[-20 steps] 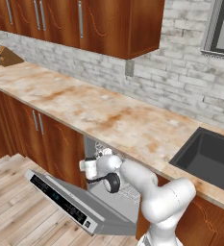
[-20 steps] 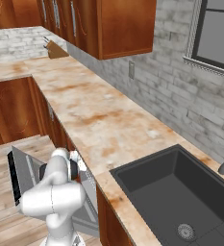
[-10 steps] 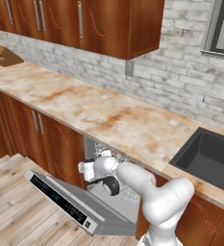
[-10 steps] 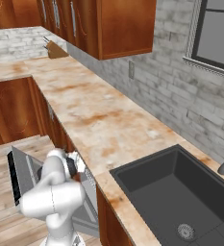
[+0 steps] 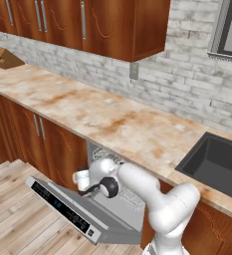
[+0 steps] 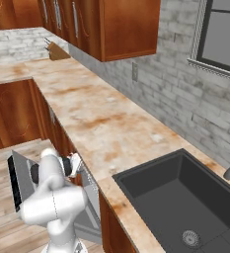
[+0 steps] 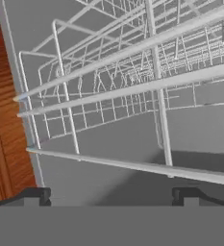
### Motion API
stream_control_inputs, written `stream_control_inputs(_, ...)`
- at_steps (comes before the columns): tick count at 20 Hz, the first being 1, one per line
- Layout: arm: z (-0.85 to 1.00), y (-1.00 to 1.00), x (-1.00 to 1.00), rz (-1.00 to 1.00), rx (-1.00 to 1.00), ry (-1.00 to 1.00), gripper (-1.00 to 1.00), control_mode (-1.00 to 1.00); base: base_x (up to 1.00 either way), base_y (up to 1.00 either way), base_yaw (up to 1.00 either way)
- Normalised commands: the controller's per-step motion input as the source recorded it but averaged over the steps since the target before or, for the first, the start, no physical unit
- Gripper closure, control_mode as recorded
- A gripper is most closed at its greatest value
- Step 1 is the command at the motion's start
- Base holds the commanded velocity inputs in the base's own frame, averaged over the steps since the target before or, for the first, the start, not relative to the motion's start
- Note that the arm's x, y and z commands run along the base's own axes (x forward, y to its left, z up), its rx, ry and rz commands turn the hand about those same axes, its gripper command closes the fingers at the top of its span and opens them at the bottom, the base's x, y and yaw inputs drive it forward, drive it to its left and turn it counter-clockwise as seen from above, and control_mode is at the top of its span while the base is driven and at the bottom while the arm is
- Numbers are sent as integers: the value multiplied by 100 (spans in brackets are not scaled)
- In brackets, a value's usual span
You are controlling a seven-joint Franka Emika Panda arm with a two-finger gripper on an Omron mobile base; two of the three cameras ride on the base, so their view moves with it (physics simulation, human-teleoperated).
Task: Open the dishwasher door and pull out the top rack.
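Observation:
The dishwasher door (image 5: 82,211) hangs open, tilted about halfway down, its dark control strip on the outer edge; in the right base view the door (image 6: 19,180) shows behind my arm. The top rack (image 5: 106,155), a grey wire basket, sits inside the opening just under the counter. My gripper (image 5: 82,179) hovers above the door in front of that opening, also seen from the right (image 6: 75,165). In the hand view the gripper (image 7: 111,196) is open, and the rack's wires (image 7: 132,89) spread close ahead with nothing between the fingertips (image 7: 36,194).
The marble counter (image 5: 112,119) overhangs the opening. Reddish wooden cabinet doors (image 5: 43,139) stand to the left, and a cabinet side (image 7: 3,120) borders the rack. A dark sink (image 6: 185,197) lies to the right. A knife block (image 5: 8,59) stands far left. Wooden floor (image 5: 18,219) lies below.
The jaws have spread a little wider. The hand has shifted slightly left and down in front of the dishwasher opening. The door has not moved.

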Motion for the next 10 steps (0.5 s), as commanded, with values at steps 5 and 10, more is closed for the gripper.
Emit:
stream_control_inputs(5,0,0,-94,38,46,79,-100,-100,0,0,0)
stream_control_inputs(10,0,0,-87,37,48,79,-100,-100,0,0,0)
